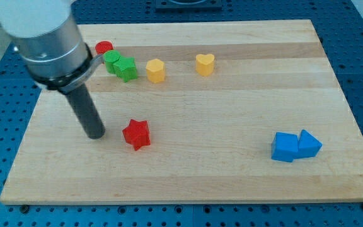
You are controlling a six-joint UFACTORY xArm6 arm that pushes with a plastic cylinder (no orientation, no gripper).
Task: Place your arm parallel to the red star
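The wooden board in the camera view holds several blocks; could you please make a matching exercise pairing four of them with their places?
Things:
1. red star
2. blue pair of blocks
3. yellow heart
4. red cylinder

Places:
A. view's right, near the bottom
B. just right of my tip, apart from it
C. view's top, partly behind the arm
D. view's top, right of the yellow hexagon-like block

Pairs: 1-B, 2-A, 3-D, 4-C

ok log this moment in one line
my tip | left of red star, level, apart | other blocks untouched
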